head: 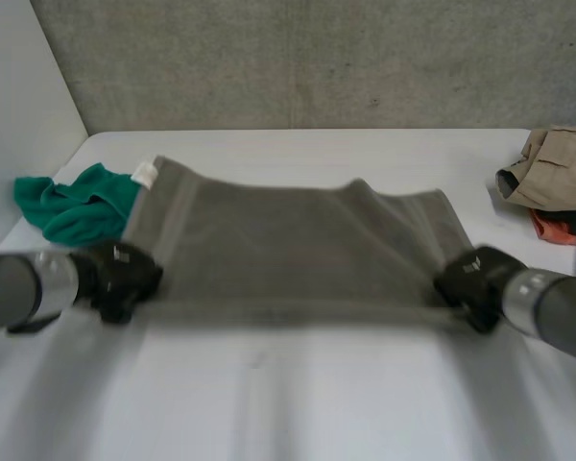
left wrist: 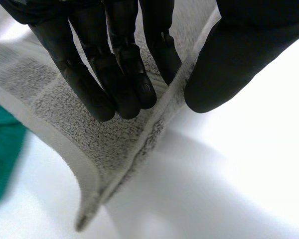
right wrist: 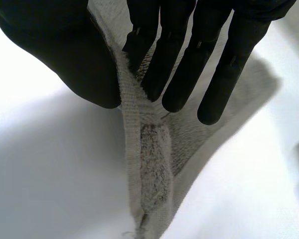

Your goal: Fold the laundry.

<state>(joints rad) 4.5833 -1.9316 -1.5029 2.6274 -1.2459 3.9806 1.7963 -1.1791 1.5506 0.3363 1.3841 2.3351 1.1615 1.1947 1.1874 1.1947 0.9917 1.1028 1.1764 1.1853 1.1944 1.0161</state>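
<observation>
A grey towel [head: 298, 245] hangs stretched between my two hands above the white table [head: 288, 403], its far edge resting on the table. My left hand [head: 123, 277] pinches the near left corner; in the left wrist view the towel [left wrist: 89, 144] runs between straight fingers [left wrist: 124, 84] and thumb [left wrist: 224, 64]. My right hand [head: 472, 279] pinches the near right corner; in the right wrist view the towel's hem [right wrist: 139, 164] is clamped between thumb [right wrist: 74, 64] and fingers [right wrist: 189, 64].
A green cloth [head: 72, 206] lies crumpled at the left beside the towel, also seen as the green cloth [left wrist: 2, 154] in the left wrist view. A beige garment over something orange [head: 552, 178] sits at the far right. A white wall panel [head: 19, 106] stands on the left.
</observation>
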